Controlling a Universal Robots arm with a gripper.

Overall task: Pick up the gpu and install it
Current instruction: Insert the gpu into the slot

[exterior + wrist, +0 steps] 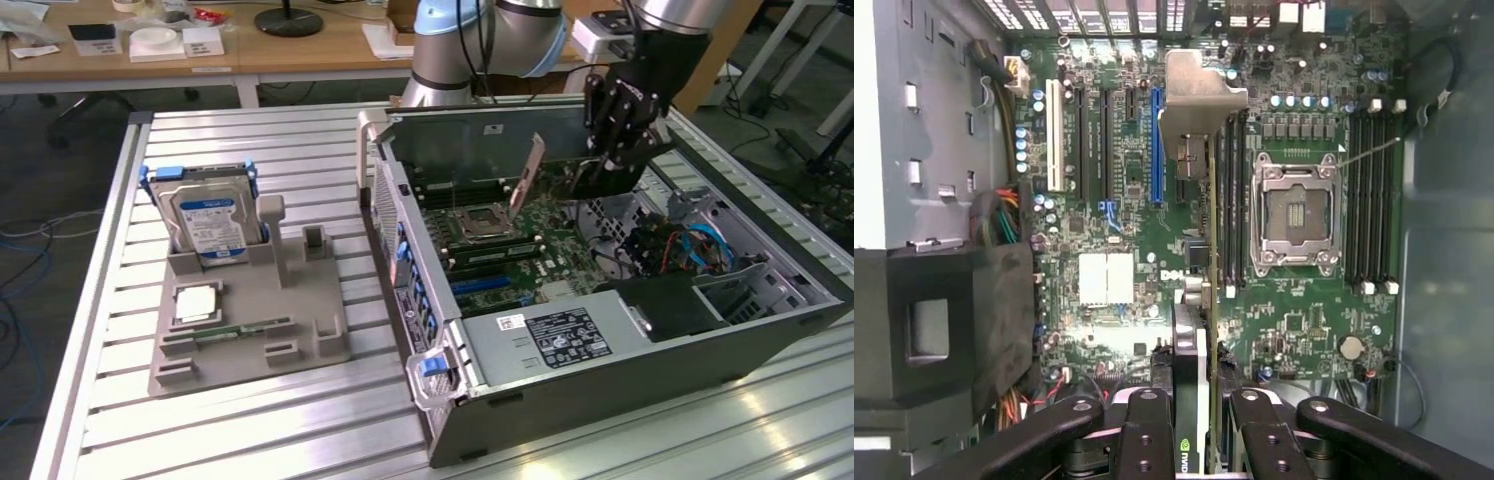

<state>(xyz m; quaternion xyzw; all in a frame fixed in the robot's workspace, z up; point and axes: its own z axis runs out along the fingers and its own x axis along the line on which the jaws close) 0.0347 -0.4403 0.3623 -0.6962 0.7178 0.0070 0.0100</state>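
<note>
As it hangs edge-on over the motherboard [1294,320] inside the open computer case [641,390], the gpu [1199,340], judged light, stiff and fragile, is clamped by the gripper [611,170] across board and cooler, well back from its silver bracket [1199,95].

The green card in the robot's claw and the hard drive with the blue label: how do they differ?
The green card hangs in the gripper above the computer's board; the hard drive stands in a grey holder on the table. The card is thin, with a silver bracket; the drive is a thicker silver box. Both stand on edge.
</note>
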